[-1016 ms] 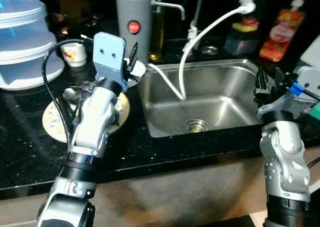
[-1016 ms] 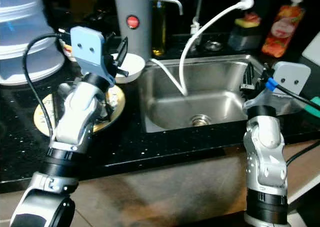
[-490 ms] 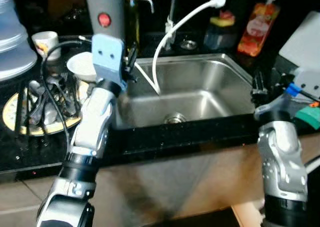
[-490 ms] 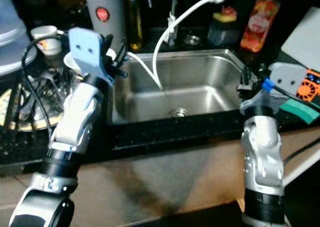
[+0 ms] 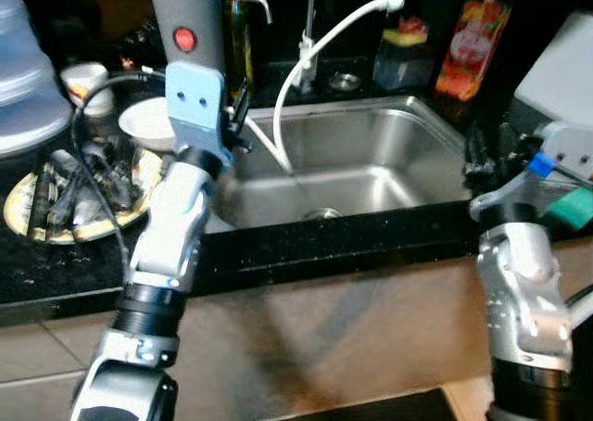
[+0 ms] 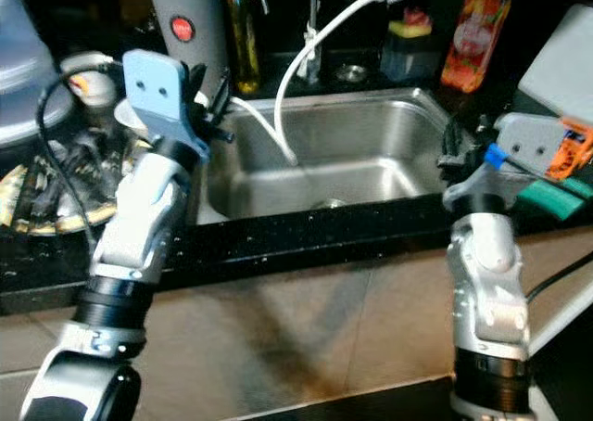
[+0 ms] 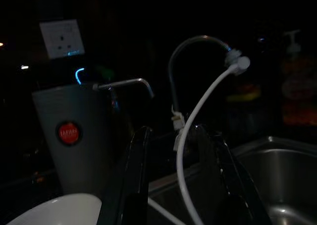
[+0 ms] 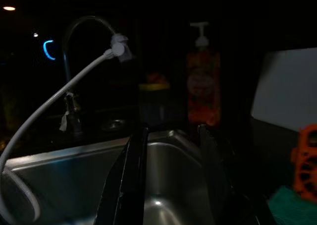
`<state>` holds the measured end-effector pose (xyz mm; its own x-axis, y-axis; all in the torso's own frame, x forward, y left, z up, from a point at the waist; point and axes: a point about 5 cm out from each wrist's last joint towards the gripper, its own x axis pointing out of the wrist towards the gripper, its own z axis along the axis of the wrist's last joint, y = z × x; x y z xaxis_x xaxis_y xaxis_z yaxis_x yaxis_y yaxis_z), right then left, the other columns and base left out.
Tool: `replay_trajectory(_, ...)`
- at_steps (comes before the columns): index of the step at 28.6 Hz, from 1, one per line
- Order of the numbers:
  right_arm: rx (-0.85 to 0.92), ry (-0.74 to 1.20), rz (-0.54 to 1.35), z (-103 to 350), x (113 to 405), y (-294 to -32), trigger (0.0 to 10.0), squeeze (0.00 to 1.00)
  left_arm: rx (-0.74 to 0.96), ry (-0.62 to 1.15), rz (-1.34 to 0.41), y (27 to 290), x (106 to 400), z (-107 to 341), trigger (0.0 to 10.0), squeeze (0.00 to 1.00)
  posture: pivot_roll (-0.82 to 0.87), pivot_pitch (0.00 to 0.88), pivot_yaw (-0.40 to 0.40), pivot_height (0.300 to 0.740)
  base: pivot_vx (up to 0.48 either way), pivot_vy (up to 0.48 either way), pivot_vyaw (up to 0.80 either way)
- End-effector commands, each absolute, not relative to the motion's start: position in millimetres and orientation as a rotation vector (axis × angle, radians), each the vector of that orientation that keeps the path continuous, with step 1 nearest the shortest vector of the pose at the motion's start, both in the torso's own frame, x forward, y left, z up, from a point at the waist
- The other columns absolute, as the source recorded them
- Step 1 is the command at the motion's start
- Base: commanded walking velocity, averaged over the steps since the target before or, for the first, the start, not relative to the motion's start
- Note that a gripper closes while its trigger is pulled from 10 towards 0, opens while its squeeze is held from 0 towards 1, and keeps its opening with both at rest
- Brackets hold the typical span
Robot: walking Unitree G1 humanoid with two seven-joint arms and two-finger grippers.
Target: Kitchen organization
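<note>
A steel sink [image 5: 371,175] is set in the black countertop [image 5: 306,245]. My left gripper [image 5: 237,124] is raised over the sink's left rim, beside a white bowl [image 5: 146,122]. In the left wrist view its black fingers [image 7: 134,185] stand open and empty, facing the bowl [image 7: 54,212] and a white hose [image 7: 198,121]. My right gripper [image 5: 489,147] hovers at the sink's right rim. In the right wrist view its fingers [image 8: 132,185] are parted over the basin with nothing between them. A yellow plate [image 5: 56,236] piled with cutlery lies left of the bowl.
A grey dispenser [image 5: 185,31] with a red button, an oil bottle [image 5: 238,31], a sponge holder [image 5: 398,50] and an orange soap bottle [image 5: 460,36] line the back. Stacked plastic tubs [image 5: 23,78] and a cup [image 5: 83,76] stand far left. A green cloth [image 5: 570,208] lies right.
The whole picture has shifted: the camera moved, so the counter and sink sit further off and more tiled front shows. Both arms keep the same raised pose.
</note>
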<state>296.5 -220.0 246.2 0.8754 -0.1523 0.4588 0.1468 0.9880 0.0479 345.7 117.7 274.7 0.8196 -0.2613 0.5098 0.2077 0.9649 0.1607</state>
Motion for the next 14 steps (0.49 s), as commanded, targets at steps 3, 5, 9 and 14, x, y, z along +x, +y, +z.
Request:
replay_trajectory(3, 0.020, -0.483, -0.152, 246.4, 297.0, -219.2, 10.0, 0.00, 0.089, -0.538, -0.249, 118.5, 346.5, 271.4, 10.0, 0.00, -0.05, 0.000, -0.027, 0.740, 0.000, 0.399, 0.00)
replay_trajectory(5, 0.020, -0.483, -0.152, 246.2, 296.9, -218.7, 10.0, 0.00, 0.091, -0.538, -0.249, 118.8, 346.3, 271.3, 10.0, 0.00, -0.05, 0.000, -0.026, 0.740, 0.000, 0.401, 0.00)
replay_trajectory(9, 0.021, -0.483, -0.151, 246.1, 296.9, -218.5, 10.0, 0.00, 0.092, -0.536, -0.247, 119.1, 346.4, 271.1, 10.0, 0.00, -0.05, 0.000, -0.026, 0.740, 0.000, 0.398, 0.00)
replay_trajectory(14, 0.020, -0.481, -0.152, 245.7, 296.9, -218.5, 10.0, 0.00, 0.103, -0.539, -0.241, 119.4, 346.3, 270.7, 10.0, 0.00, -0.05, 0.000, -0.026, 0.740, 0.000, 0.236, 0.00)
